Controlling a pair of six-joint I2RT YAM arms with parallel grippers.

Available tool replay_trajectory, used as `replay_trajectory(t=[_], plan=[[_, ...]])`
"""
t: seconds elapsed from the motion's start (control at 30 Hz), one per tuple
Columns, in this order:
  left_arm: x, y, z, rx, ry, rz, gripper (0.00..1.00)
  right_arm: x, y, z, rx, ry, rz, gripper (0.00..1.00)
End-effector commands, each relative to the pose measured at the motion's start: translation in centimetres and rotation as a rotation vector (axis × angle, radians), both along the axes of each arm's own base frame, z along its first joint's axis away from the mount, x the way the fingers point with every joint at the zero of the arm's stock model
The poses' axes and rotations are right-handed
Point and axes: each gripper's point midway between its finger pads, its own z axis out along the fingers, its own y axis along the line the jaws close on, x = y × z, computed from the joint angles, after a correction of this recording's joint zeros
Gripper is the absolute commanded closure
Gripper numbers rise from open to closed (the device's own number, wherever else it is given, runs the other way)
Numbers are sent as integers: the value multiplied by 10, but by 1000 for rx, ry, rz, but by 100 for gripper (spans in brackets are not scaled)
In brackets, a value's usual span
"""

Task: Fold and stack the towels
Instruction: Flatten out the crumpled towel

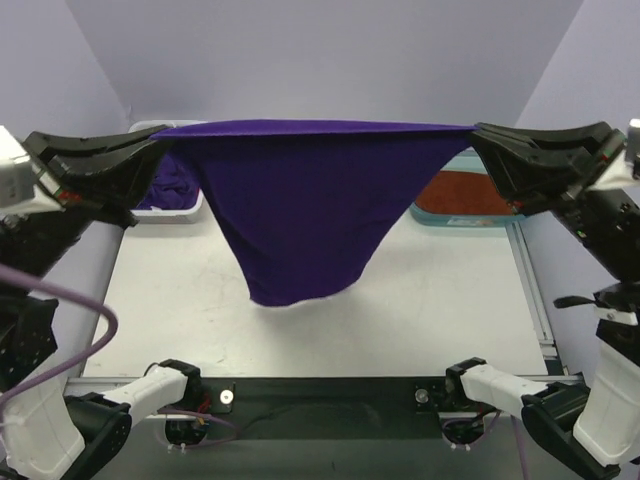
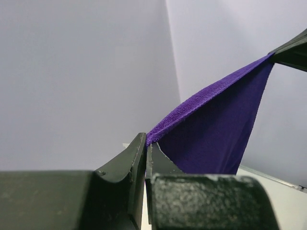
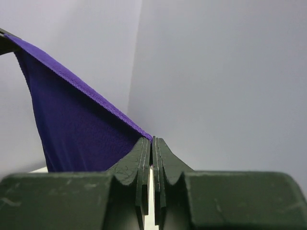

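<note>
Both arms wear matt black housings toward the wrist and smooth white shells lower down, the left arm (image 1: 40, 435) matching the right arm (image 1: 612, 425). A small white block (image 1: 14, 168) with a red spot beside it sits on the left wrist. A lilac cable (image 1: 113, 328) curves beside the left arm. The jaws are dark, grainy wedges tapering to thin tips. Round silver caps (image 1: 227, 398) dot the black base bar (image 1: 320, 392).
</note>
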Motion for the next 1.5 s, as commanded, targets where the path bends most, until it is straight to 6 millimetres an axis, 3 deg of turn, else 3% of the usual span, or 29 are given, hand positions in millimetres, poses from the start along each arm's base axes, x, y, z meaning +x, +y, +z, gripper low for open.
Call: replay_trajectory(t=[0.0,0.03,0.13,0.23,0.27,0.33,0.37,0.43,0.47,0.53,0.57,0.63,0.67,0.73,0.77,0.83,0.87,0.93,0.97,1.07,1.23,1.27,1.33,1.37,1.4,1.47], plan=[[-28,32,36,-99,-123,119,100,-10,-40,31,107,-86,-183,100],[-28,31,36,-102,-119,112,100,-11,-41,33,115,-88,-183,100],[-3,29,30,-106,-69,138,100,-4,-42,38,137,-83,-196,100],[46,28,14,-109,23,211,100,30,-37,30,132,-41,-234,100],[77,23,-1,-95,86,234,100,57,-31,20,118,4,-253,100],[114,20,-19,-89,158,281,100,86,-26,7,96,48,-283,100],[149,12,-41,-58,221,296,100,118,-20,-11,73,102,-310,100],[190,11,-65,-31,284,360,100,154,-17,-32,38,151,-353,100],[228,6,-94,1,352,392,100,190,-13,-57,13,213,-381,100],[268,9,-120,13,407,449,100,230,-18,-85,18,289,-413,100],[305,5,-155,42,477,468,100,263,-13,-112,4,345,-411,100],[340,12,-180,34,529,506,100,297,-14,-139,-1,391,-427,100],[374,13,-220,59,600,543,100,326,-15,-164,-13,423,-443,100],[404,20,-244,53,634,587,100,354,-15,-188,-28,444,-456,100],[429,18,-286,80,697,600,100,379,-15,-217,-46,475,-463,100],[451,19,-312,73,732,613,100,399,-11,-243,-63,496,-458,100],[468,16,-350,93,786,614,100,416,-8,-268,-79,523,-459,100],[481,13,-369,88,809,603,100,429,-8,-292,-92,547,-464,100],[489,11,-393,101,842,603,100,439,-7,-307,-98,551,-469,100],[498,11,-409,84,855,597,100,453,-9,-333,-107,574,-487,100],[499,11,-396,41,804,577,100,455,-9,-340,-104,570,-483,100],[494,10,-383,32,783,566,100,453,-8,-342,-105,570,-471,100],[489,4,-389,38,780,523,100,450,-5,-342,-103,565,-458,100],[484,2,-379,34,762,508,100,444,-5,-349,-111,581,-446,100],[480,-1,-395,49,777,487,100,441,-3,-351,-115,585,-437,100],[473,-1,-393,56,764,480,100,433,-3,-354,-118,598,-428,100]])
